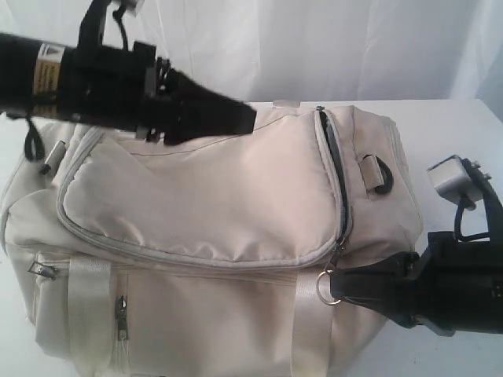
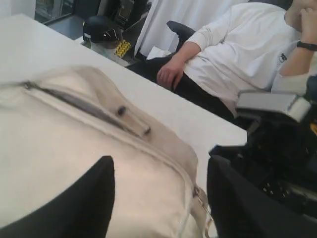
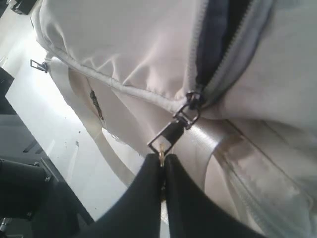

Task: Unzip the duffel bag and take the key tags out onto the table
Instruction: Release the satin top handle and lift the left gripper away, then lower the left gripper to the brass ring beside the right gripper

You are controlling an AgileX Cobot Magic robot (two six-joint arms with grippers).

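The duffel bag [image 1: 204, 204] on the bench [image 1: 448, 141] looks soft and floppy, so pull by its small metal zipper pull [image 3: 171, 133], which your right pincer [image 3: 162, 166] grips tight, while your left pincer [image 2: 158, 159] hangs wide open and empty above the bag's top.

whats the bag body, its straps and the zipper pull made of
Duffel bag: woven fabric, perhaps canvas or nylon, matte cream; it creases and sags softly. Straps: probably synthetic webbing, going by the glossy sheen. Zipper pull: looks like metal, with hard, glinting edges.
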